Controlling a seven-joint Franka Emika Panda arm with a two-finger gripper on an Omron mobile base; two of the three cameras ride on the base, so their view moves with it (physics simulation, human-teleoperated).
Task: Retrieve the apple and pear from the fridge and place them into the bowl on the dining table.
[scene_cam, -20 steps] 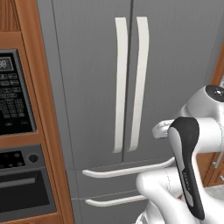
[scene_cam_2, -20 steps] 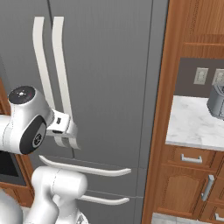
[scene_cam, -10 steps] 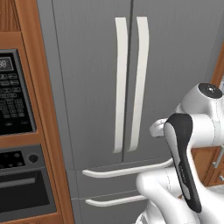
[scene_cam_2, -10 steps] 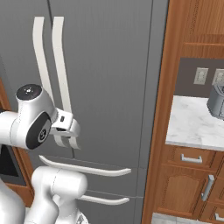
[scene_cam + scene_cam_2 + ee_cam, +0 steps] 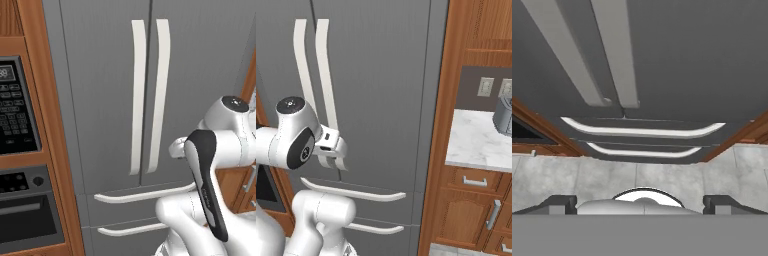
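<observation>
A wood-panelled kitchen wall frames the scene, with the tall grey fridge (image 5: 150,100) standing shut in the middle of it. The end effector (image 5: 331,150) hangs in front of the doors, near the lower ends of the two long white door handles (image 5: 149,95), and touches nothing. In the hand view its two dark fingertips (image 5: 559,204) sit far apart at the bottom corners, so it is spread wide and carries nothing. Below the doors run the two drawer handles (image 5: 643,131); beyond them is pale tiled floor (image 5: 662,175).

The apple and pear are presumably behind those closed doors; nothing of them can be seen, nor the bowl or dining table.

The step in hand looks like opening a door. To do it well, I'd want the fingers brought level with one handle, straddling only that bar rather than both, since the two stand just beside each other, then pulled along the door's arc.

To the left is a black oven (image 5: 20,150) with a keypad whose markings are too small to read. To the right a marble tabletop (image 5: 481,140) holds a grey appliance (image 5: 504,116). No brand or writing is legible anywhere.
</observation>
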